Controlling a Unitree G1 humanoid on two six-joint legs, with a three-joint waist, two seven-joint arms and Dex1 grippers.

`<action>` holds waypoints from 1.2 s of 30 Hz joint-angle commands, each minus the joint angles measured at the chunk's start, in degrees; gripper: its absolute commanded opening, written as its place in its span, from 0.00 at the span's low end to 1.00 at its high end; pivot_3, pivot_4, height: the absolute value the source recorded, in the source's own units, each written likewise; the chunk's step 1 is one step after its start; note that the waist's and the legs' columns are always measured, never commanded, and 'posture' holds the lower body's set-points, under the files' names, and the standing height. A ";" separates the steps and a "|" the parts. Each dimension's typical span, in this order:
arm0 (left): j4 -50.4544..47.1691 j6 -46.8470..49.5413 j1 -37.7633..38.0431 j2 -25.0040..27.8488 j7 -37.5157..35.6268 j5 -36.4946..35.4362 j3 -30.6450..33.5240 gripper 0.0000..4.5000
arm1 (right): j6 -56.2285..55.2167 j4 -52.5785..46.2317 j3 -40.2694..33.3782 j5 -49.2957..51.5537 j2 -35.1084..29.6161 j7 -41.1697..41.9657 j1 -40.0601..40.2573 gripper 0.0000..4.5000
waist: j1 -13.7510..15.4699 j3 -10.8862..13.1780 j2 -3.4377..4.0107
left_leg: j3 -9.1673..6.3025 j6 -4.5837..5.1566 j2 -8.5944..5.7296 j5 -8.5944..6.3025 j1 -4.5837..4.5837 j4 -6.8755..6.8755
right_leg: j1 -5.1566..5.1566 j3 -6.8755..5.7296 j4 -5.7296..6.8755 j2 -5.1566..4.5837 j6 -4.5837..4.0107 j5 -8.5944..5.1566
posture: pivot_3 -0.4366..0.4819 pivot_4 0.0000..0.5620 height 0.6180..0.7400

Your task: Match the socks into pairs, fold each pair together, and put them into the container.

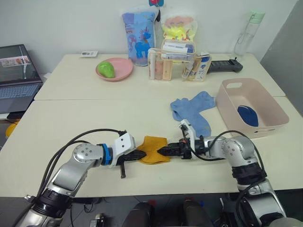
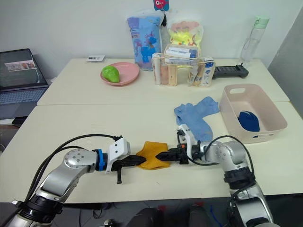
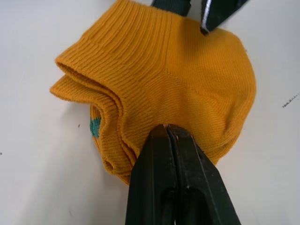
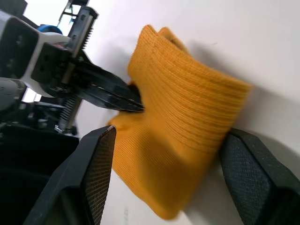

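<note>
An office-like test room: plain white wall, two pale tables pushed together, an open laptop beside them.

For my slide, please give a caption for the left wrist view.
Left gripper shut on the folded mustard yellow pair, lying on the table.

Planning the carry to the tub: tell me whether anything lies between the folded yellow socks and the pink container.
The light blue socks lie loose on the table between the folded mustard yellow pair and the pale pink tub. They lie flat, so a lifted carry should clear them. A navy pair lies inside, leaving room.
</note>
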 commanded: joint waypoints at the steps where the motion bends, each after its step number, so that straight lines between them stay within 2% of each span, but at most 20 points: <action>1: -0.01 1.22 1.51 1.06 0.18 0.77 -0.09 0.00 | -1.74 1.50 0.85 -0.02 2.71 0.44 -1.08 0.78 | 0.00 0.00 0.00 | 0.00 0.00 0.00 0.00 0.00 0.00 | 0.00 0.00 0.00 0.00 0.00 0.00 | 0.48 0.27 1.00; 7: -0.39 1.31 1.99 1.05 0.28 0.50 0.18 0.00 | -4.61 3.50 0.70 -1.66 3.85 0.52 -0.75 0.78 | 0.01 -0.01 0.02 | 0.01 0.00 -0.01 0.00 0.01 0.01 | -0.01 0.00 0.00 0.00 0.00 0.00 | 0.48 0.27 1.00; 8: -0.45 1.38 1.95 0.99 0.27 0.44 0.20 0.00 | -5.10 3.64 0.80 -1.95 3.79 0.49 -0.48 0.74 | 0.01 -0.01 0.02 | 0.00 0.00 -0.01 0.00 0.02 0.01 | -0.01 0.00 0.00 0.00 0.00 0.00 | 0.48 0.27 1.00; 10: -0.54 1.47 1.81 0.91 0.14 0.31 0.17 0.00 | -5.52 3.83 0.62 -2.18 3.90 0.16 0.02 0.64 | 0.01 -0.01 0.02 | 0.00 0.00 -0.01 0.00 0.02 0.01 | -0.01 0.00 0.00 0.00 0.00 0.00 | 0.48 0.27 1.00; 16: 2.49 -1.31 -0.93 -0.48 0.72 0.68 0.91 0.00 | -6.83 2.63 0.71 -2.78 3.26 0.59 1.30 0.17 | 0.07 -0.02 0.02 | 0.00 0.00 -0.01 0.00 0.04 0.00 | -0.01 0.00 0.00 0.00 0.00 0.00 | 0.48 0.27 1.00; 18: 2.08 -0.98 -2.12 -0.77 -0.96 -2.24 2.25 0.00 | -6.81 2.02 -0.46 -2.49 2.01 1.12 0.90 0.03 | 0.16 -0.01 0.02 | -0.03 0.01 -0.01 -0.01 0.08 0.02 | -0.01 -0.02 0.01 0.01 0.00 0.00 | 0.48 0.27 1.00; 19: 1.62 -0.47 -2.46 -0.77 -1.96 -3.88 2.92 0.00 | -6.79 1.91 -1.11 -2.37 1.57 1.15 0.66 0.01 | 0.18 -0.01 0.02 | -0.02 0.10 -0.02 -0.06 0.08 0.03 | -0.03 -0.01 0.01 0.01 0.01 0.01 | 0.48 0.27 1.00; 23: 0.14 3.32 -5.30 -0.70 -4.05 -10.53 6.86 0.19 | -5.23 -1.22 -3.70 -0.48 -0.94 1.25 0.30 0.00 | 0.54 0.00 0.00 | -0.05 0.02 -0.03 -0.02 0.01 0.04 | -0.05 -0.03 -0.02 0.00 0.01 0.01 | 0.48 0.27 1.00; 25: -1.77 9.26 -12.11 -0.60 -4.15 -16.48 9.88 0.33 | -3.10 -8.65 -9.53 2.13 -6.63 0.56 -0.75 0.00 | 0.96 0.14 0.02 | -0.06 0.01 -0.06 0.00 -0.15 0.14 | -0.04 -0.06 0.00 -0.01 0.01 0.01 | 0.48 0.27 1.00; 27: -3.15 12.66 -16.10 -1.15 -3.48 -19.60 10.94 0.47 | -1.72 -12.19 -13.24 3.91 -9.72 -0.33 -1.81 0.00 | 1.10 0.12 -0.01 | -0.13 0.00 -0.09 0.02 -0.75 0.33 | -0.52 -0.10 0.04 -0.01 0.13 0.10 | 0.48 0.27 1.00; 28: -3.92 14.14 -18.29 -2.39 -2.40 -20.94 10.90 0.56 | -1.47 -13.19 -15.06 4.22 -11.47 -0.93 -2.81 0.00 | 0.89 0.10 -0.02 | -0.06 0.00 -0.09 0.03 -0.94 0.37 | -0.76 -0.05 0.04 -0.01 0.15 0.18 | 0.48 0.27 1.00; 31: -5.11 16.90 -26.59 -9.27 1.98 -23.62 9.44 0.76 | -2.12 -14.72 -21.87 3.08 -18.98 -3.14 -6.86 0.00 | 0.61 0.11 -0.04 | 0.05 0.00 -0.09 0.04 -0.99 0.35 | -0.76 -0.01 0.02 -0.04 0.14 0.19 | 0.48 0.27 1.00; 34: -3.13 16.99 -32.11 -14.12 4.76 -23.05 8.51 0.97 | -5.60 -14.80 -23.04 -0.35 -27.47 -2.57 -8.79 0.00 | 0.50 0.11 -0.08 | 0.12 0.01 -0.07 0.05 -1.00 0.34 | -0.75 0.00 0.01 -0.04 0.14 0.20 | 0.48 0.27 1.00; 36: -0.83 15.52 -35.47 -17.15 6.31 -21.63 7.29 0.99 | -8.70 -13.29 -23.37 -3.52 -32.83 -2.66 -10.50 0.00 | 0.32 0.11 -0.07 | 0.18 0.00 -0.01 0.06 -0.99 0.28 | -0.77 0.00 0.01 -0.03 0.13 0.19 | 0.48 0.27 1.00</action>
